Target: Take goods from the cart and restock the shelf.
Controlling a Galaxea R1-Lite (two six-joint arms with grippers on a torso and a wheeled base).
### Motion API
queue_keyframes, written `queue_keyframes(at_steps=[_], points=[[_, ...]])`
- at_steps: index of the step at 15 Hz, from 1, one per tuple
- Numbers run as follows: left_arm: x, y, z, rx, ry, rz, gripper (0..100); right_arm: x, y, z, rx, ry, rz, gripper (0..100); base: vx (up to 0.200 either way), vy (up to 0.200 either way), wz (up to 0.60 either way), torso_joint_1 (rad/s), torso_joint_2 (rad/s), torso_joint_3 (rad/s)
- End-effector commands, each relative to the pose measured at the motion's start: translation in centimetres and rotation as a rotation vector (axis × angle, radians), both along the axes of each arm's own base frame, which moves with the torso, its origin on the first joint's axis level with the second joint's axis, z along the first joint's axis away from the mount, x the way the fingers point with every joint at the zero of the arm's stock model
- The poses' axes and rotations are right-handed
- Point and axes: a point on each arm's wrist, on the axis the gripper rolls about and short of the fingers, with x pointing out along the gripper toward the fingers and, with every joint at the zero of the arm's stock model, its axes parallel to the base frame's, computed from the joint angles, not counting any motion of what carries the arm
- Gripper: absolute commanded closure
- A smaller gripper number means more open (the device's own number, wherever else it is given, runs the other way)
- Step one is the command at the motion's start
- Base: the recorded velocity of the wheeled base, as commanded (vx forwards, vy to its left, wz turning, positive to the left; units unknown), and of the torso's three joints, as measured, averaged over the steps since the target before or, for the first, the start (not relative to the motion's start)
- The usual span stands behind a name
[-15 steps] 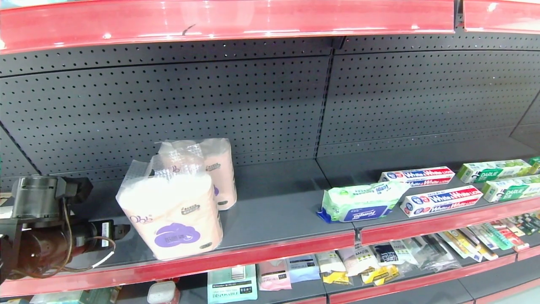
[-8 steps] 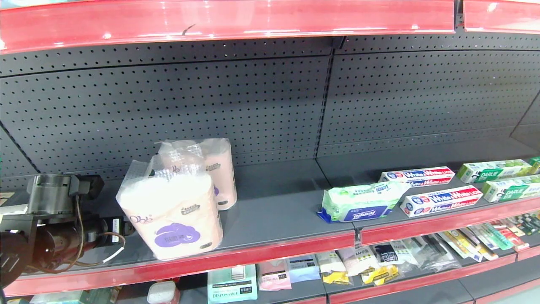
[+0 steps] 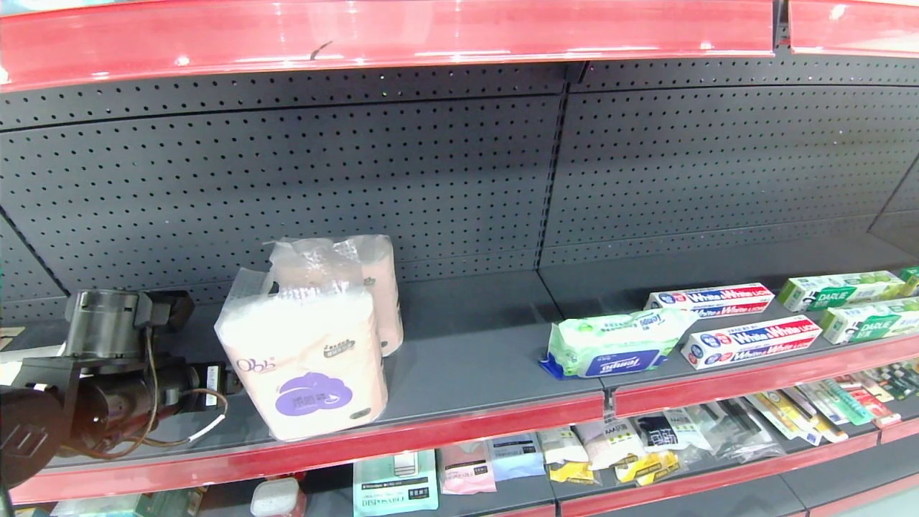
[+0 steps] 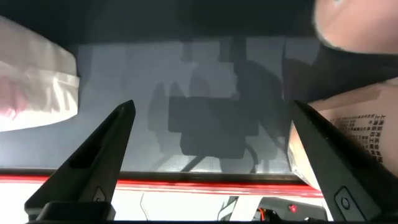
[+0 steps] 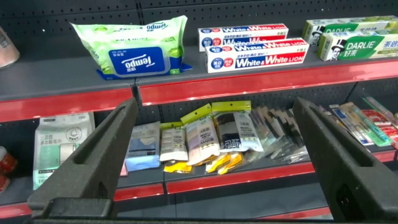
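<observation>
Two toilet-roll packs stand on the shelf in the head view, with a wipes pack and toothpaste boxes well to their right. In the left wrist view the left gripper is spread wide and empty, one pack just beside a finger. In the right wrist view the right gripper gapes empty before sachets on a lower tier.

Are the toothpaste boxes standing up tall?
No, the toothpaste boxes lie flat on their long sides on the shelf.

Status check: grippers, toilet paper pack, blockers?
Left gripper open beside front toilet paper pack on shelf. Right gripper open, empty. Second pack close behind it.
</observation>
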Motion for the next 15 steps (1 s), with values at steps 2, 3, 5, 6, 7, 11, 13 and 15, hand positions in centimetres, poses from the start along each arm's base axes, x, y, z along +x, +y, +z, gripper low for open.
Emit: queue_keyframes(at_steps=[2, 3, 5, 6, 7, 11, 13, 15], points=[[-0.03, -0.09, 0.10, 0.000, -0.005, -0.003, 0, 0.01, 0.00, 0.00, 0.000, 0.001, 0.000, 0, 0.000, 0.000, 0.00, 0.000, 0.00, 0.000], [-0.03, -0.09, 0.10, 0.000, -0.005, -0.003, 0, 0.01, 0.00, 0.00, -0.002, 0.001, 0.000, 0, 0.000, 0.000, 0.00, 0.000, 0.00, 0.000], [-0.01, -0.09, 0.12, 0.000, -0.012, -0.003, 0, 0.01, 0.00, 0.00, 0.000, 0.001, 0.000, 0, 0.000, 0.000, 0.00, 0.000, 0.00, 0.000], [-0.01, -0.13, 0.13, 0.000, -0.014, -0.004, 0, 0.01, 0.00, 0.00, 0.000, 0.001, 0.002, 0, 0.000, 0.000, 0.00, 0.000, 0.00, 0.000], [0.00, -0.21, 0.14, 0.000, -0.015, -0.007, 0, 0.01, 0.00, 0.00, 0.000, 0.001, 0.000, 0, 0.000, 0.000, 0.00, 0.000, 0.00, 0.000], [-0.04, -0.42, 0.11, 0.000, -0.014, -0.017, 0, 0.01, 0.00, 0.00, 0.000, 0.001, 0.000, 0, 0.000, 0.000, 0.00, 0.000, 0.00, 0.000], [-0.04, -0.42, 0.11, 0.000, -0.014, -0.017, 0, 0.01, 0.00, 0.00, 0.000, 0.001, 0.000, 0, 0.000, 0.000, 0.00, 0.000, 0.00, 0.000], [-0.03, -0.57, 0.07, 0.001, -0.012, -0.024, 0, 0.01, 0.00, 0.00, 0.000, 0.001, 0.000, 0, 0.000, 0.000, 0.00, 0.000, 0.00, 0.000]])
